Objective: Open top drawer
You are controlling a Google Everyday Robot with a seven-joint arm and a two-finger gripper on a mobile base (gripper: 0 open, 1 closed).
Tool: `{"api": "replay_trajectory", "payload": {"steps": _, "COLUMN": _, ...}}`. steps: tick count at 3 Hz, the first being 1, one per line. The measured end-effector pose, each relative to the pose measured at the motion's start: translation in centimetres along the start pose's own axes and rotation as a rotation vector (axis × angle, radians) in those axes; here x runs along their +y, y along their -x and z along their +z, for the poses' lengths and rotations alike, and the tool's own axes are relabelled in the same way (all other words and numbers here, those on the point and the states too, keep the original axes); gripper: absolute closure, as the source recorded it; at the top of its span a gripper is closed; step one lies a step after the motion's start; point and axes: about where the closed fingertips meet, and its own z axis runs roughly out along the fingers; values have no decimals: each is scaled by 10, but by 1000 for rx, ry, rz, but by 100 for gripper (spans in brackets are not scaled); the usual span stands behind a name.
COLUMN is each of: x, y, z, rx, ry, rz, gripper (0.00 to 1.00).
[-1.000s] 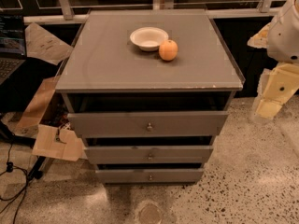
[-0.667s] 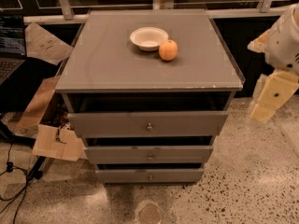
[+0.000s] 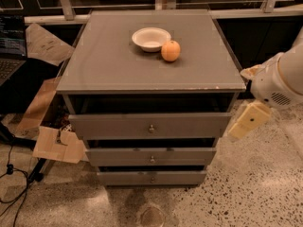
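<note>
Lower and closer than before, the gripper [image 3: 249,119] (open) hangs just right of the top drawer [image 3: 189,125], knob [image 3: 151,128] untouched, so the whole pull remains.

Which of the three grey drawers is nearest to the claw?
The top drawer, the widest one; the claw hangs just right of its front.

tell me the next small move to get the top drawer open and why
Probably swing the pincer left toward the knob at the centre of the top drawer. The pincer hangs off the right side of the cabinet, about level with that drawer front, touching nothing.
</note>
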Motion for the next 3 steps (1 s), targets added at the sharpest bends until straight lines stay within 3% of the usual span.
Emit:
{"api": "replay_trajectory", "payload": {"steps": 1, "x": -3, "y": -4, "z": 40, "rx": -87, "ry": 11, "rz": 14, "gripper": 0}}
{"api": "replay_trajectory", "payload": {"steps": 2, "x": -1, "y": -5, "z": 77, "rx": -161, "ry": 70, "rz": -13, "gripper": 0}}
{"api": "replay_trajectory", "payload": {"steps": 3, "x": 0, "y": -5, "z": 80, "rx": -161, "ry": 77, "rz": -22, "gripper": 26}}
